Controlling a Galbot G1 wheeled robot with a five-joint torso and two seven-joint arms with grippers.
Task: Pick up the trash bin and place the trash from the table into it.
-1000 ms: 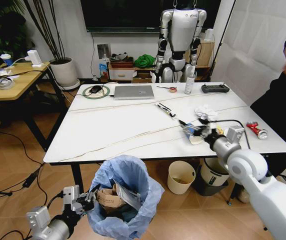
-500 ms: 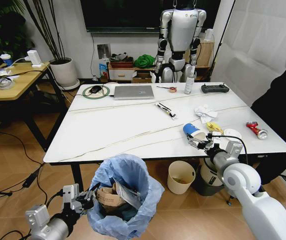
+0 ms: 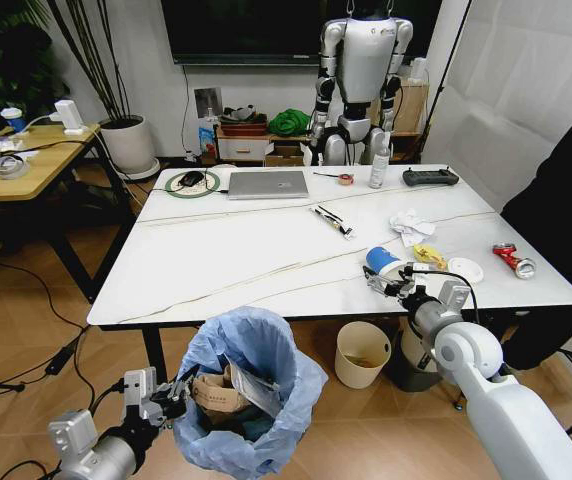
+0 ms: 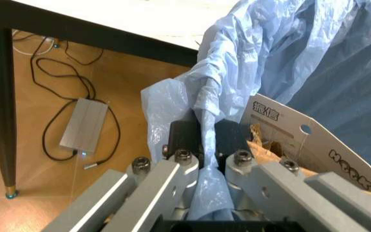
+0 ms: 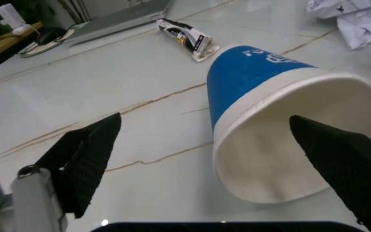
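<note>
R hand (image 3: 386,283) open, lowered to blue cup (image 3: 383,262); L hand (image 3: 171,402) still clamps bin bag (image 3: 266,350).

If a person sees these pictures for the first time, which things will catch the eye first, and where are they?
First, the trash bin with its crinkled light-blue bag, held below the table's near edge by the left gripper, shut on the bag's rim, with cardboard inside. Next, the blue paper cup lying on its side on the white top, its open mouth facing the open right gripper. Behind the table stands a white humanoid robot.
</note>
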